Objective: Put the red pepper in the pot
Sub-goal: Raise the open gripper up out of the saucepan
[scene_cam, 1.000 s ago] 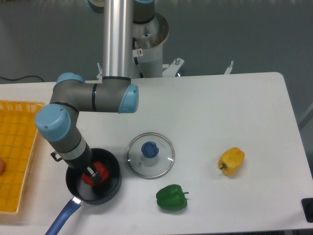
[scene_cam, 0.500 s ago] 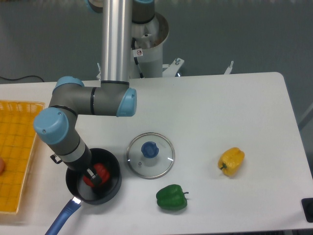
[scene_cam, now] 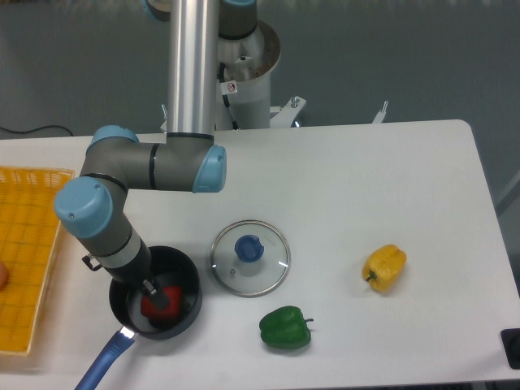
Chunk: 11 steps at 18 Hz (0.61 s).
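1. The desk (scene_cam: 341, 179) is white, with a yellow basket (scene_cam: 24, 244) at its left edge
2. The pot (scene_cam: 185, 280), black with a blue handle, sits at the near left
3. A glass lid (scene_cam: 268, 244) lies just right of the pot
4. A green pepper (scene_cam: 285, 328) and a yellow pepper (scene_cam: 383, 267) lie further right
5. The red pepper (scene_cam: 154, 309) is inside the pot
6. The end effector (scene_cam: 160, 296) reaches into the pot over the red pepper; I cannot tell whether it grips

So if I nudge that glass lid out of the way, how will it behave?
The glass lid lies flat on the table, so it would probably slide rather than roll or tip. It looks rigid and likely breakable. Its blue knob seems the surest place to grip.
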Motion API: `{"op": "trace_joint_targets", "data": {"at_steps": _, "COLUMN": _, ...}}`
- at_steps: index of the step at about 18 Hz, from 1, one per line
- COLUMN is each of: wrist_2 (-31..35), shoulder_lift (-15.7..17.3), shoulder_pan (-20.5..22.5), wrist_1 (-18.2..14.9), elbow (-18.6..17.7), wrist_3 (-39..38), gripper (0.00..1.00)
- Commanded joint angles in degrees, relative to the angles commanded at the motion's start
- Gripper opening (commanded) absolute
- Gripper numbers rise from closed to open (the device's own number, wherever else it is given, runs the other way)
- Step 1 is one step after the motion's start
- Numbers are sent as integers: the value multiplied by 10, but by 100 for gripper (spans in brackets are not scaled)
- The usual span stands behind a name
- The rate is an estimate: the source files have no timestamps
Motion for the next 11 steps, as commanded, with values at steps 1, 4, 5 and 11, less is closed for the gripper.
{"op": "trace_joint_targets", "data": {"at_steps": 1, "wrist_2": 0, "shoulder_lift": 5, "shoulder_pan": 0, "wrist_1": 0, "elbow": 0, "wrist_3": 0, "gripper": 87}}
{"op": "trace_joint_targets", "data": {"at_steps": 4, "wrist_2": -1, "shoulder_lift": 35, "shoulder_pan": 1, "wrist_1": -4, "elbow": -1, "wrist_3": 2, "gripper": 90}}
{"op": "trace_joint_targets", "data": {"at_steps": 5, "wrist_2": -2, "shoulder_lift": 47, "shoulder_pan": 2, "wrist_1": -7, "elbow": -1, "wrist_3": 2, "gripper": 92}}
{"op": "trace_joint_targets", "data": {"at_steps": 11, "wrist_2": 1, "shoulder_lift": 102, "shoulder_pan": 3, "wrist_1": -25, "elbow": -9, "wrist_3": 2, "gripper": 100}}
